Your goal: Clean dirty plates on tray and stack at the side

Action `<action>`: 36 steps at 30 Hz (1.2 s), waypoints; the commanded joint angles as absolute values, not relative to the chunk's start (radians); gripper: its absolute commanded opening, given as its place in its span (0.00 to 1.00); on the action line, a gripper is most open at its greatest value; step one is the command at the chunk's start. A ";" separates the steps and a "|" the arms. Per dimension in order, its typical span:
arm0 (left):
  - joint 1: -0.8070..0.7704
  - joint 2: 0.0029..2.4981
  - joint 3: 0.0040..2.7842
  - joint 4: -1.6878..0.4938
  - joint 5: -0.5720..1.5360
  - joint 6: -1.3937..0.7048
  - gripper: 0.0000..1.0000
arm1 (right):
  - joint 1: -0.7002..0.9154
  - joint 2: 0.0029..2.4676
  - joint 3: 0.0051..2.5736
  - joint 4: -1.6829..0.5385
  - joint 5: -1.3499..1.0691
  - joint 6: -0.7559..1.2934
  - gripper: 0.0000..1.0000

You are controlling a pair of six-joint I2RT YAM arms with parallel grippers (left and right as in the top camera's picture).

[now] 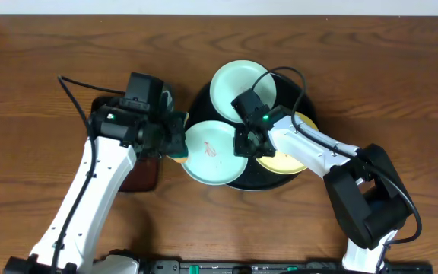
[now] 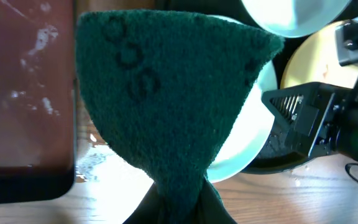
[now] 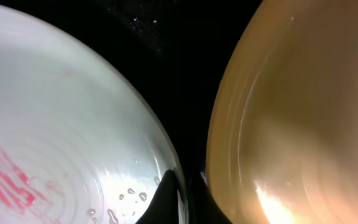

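The black round tray (image 1: 310,114) holds three plates: a mint plate (image 1: 242,85) at the back, a yellow plate (image 1: 284,161) on the right and a mint plate with red smears (image 1: 207,156) at the front left, overhanging the tray's rim. My right gripper (image 3: 181,182) is shut on the right rim of the smeared mint plate (image 3: 61,137), beside the yellow plate (image 3: 303,124). My left gripper (image 2: 182,209) is shut on a dark green scouring pad (image 2: 166,93), held over the left part of that same plate (image 2: 253,134).
A rectangular red-brown tray (image 1: 141,176) lies on the wood table left of the black tray, partly under my left arm, and it shows wet specks (image 2: 23,93). The right arm's body (image 2: 316,124) is close to the pad's right side.
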State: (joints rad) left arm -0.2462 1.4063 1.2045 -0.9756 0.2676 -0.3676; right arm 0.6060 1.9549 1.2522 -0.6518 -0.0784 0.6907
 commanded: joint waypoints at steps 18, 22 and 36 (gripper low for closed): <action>-0.366 1.836 1.192 -0.672 0.404 -0.572 0.07 | 0.582 1.974 1.249 -0.654 0.126 0.750 0.01; -0.366 1.935 1.192 -0.616 0.485 -0.616 0.07 | 0.582 1.974 1.249 -0.655 0.126 0.750 0.01; -0.421 2.082 1.192 -0.493 0.703 -0.630 0.07 | 0.583 1.974 1.249 -0.666 0.126 0.750 0.01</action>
